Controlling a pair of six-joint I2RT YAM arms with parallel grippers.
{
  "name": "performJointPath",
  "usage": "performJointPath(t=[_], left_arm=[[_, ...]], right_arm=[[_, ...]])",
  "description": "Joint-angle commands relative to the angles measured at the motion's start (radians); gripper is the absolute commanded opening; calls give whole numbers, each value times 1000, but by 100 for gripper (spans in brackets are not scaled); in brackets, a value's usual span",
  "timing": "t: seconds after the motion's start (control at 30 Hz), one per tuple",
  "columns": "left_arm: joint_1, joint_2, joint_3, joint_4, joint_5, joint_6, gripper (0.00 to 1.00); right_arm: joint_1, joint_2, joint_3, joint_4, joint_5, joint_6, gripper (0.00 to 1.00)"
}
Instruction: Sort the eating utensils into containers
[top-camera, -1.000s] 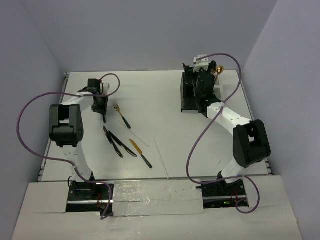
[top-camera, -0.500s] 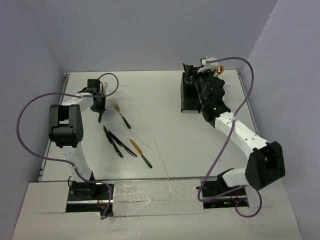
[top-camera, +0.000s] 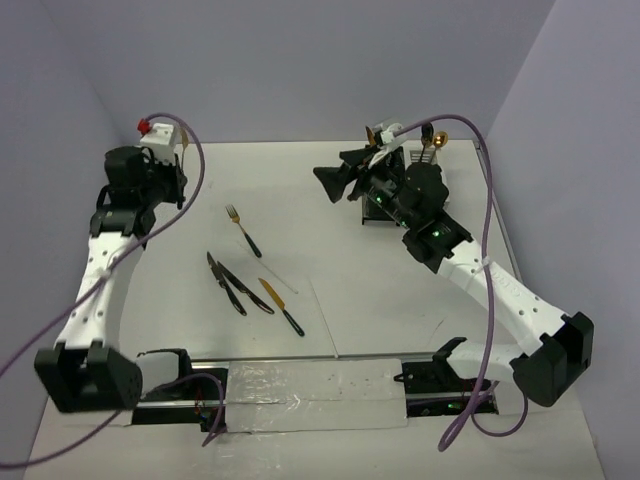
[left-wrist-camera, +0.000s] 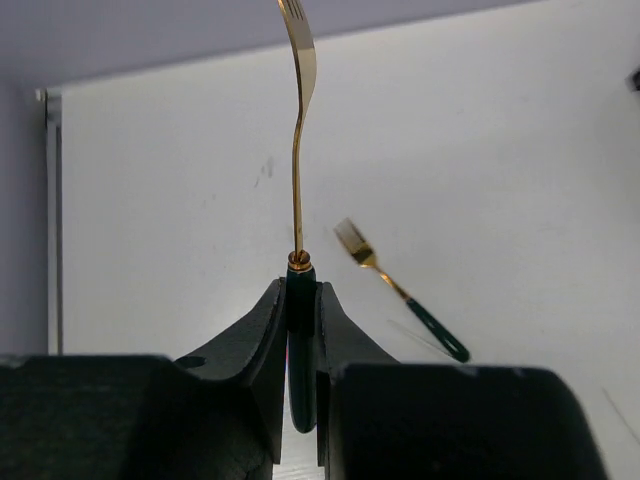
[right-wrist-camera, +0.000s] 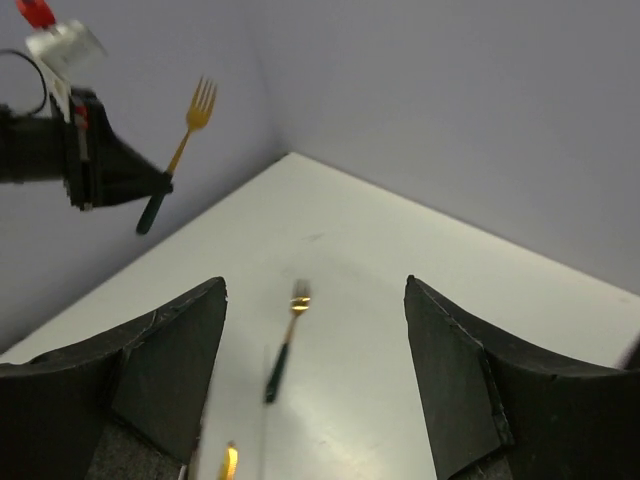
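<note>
My left gripper (left-wrist-camera: 301, 288) is shut on the dark handle of a gold fork (left-wrist-camera: 298, 130), held high above the table's back left with the tines up. That held fork (right-wrist-camera: 187, 122) also shows in the right wrist view. A second fork (top-camera: 242, 230) lies on the table. Nearer lie two black knives (top-camera: 235, 285), a gold knife with a dark handle (top-camera: 282, 307) and a thin white stick (top-camera: 281, 281). My right gripper (top-camera: 330, 168) is open and empty, pointing left in front of the containers (top-camera: 372, 210). The arm mostly hides them.
A gold spoon (top-camera: 427, 140) stands up out of the containers at the back right. Purple cables (top-camera: 490, 200) loop off both arms. Grey walls close in the table on the left, back and right.
The left arm rose from the table with the fork in its closed jaws. The right arm swung away from the containers toward the table's middle, its jaws a little wider.
</note>
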Motion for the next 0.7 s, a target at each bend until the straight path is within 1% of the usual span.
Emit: performJointPath(t=[0.0,0.03,0.13,0.2,0.23,0.3,0.33,0.43,0.5,0.6,0.67], left_arm=[[-2,-179,5,-35,200,50,0],[-2,-252,-2,-44,254,61,0],[-2,-375,-27,-81,349,98,0],[-2,-420,-35,-107,374,106,0],[-2,-452,-33,-124,386,112,0],[-2,-476,-33,-169,438,127,0],[-3,-505,-39,-173,451,126,0],[-3,-532,-36,-202,483,123,0],[-2,-541,-33,-222,501,124,0],[-3,-552,-30,-226,514,123,0],[-2,-558,-25,-233,518,121,0]], right_arm=[[36,-57,33,-32,-94,138,79],[50,-54,33,-25,-91,159,79],[122,-21,73,10,-95,213,79],[183,37,114,28,-103,239,79],[206,59,162,33,-101,247,79],[255,135,211,63,-97,287,78],[270,160,249,80,-98,301,78],[326,258,330,131,-111,342,77],[367,326,387,159,-92,359,77],[392,406,464,145,-62,374,76],[406,439,475,149,-29,406,73]])
